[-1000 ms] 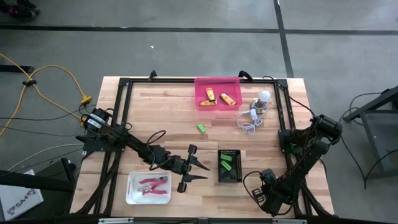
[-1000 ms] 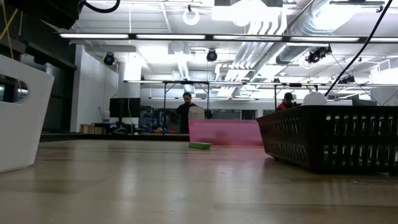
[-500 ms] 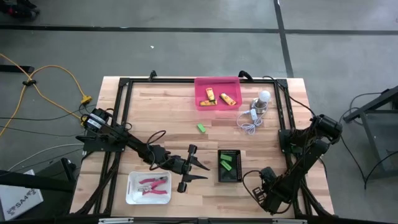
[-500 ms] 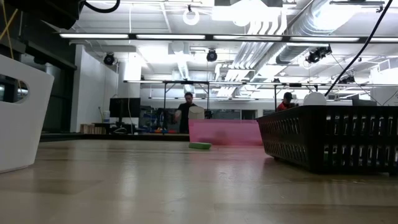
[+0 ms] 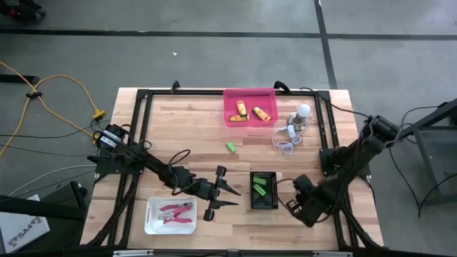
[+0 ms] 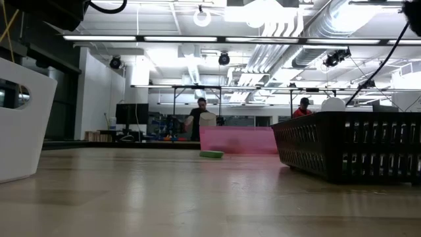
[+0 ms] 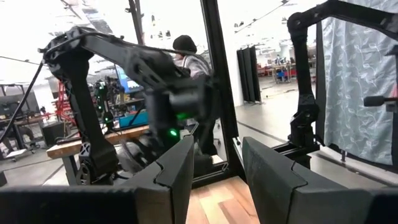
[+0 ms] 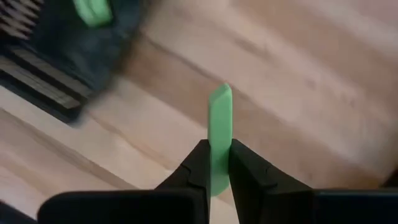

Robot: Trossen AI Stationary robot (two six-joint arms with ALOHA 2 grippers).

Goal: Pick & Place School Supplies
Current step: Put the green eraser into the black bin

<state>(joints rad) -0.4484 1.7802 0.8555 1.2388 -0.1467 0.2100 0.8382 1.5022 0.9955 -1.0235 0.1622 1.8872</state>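
Observation:
My right gripper is beside the right wall of the black basket, shut on a bright green block. More green blocks lie in the basket, and one green block lies flat on the table's middle. Yellow-orange pieces lie in the pink tray. Pink-handled pliers lie in the white tray. My left gripper is open and empty, level, between the white tray and the basket. My right gripper pinches the green block's near end between its two fingers. The block lies along the fingers and sticks out past their tips, its free end over the wooden table beside the basket. The fingers slant down from above.
A white bulb with a coiled white cable lies at the far right. A black frame runs around the table. In the low view the basket stands at right and the white tray at left; people stand far behind.
My right gripper has gone toward the table's far edge and a little left, closer to the basket's right wall, and its arm has swung with it. My left arm has kept still.

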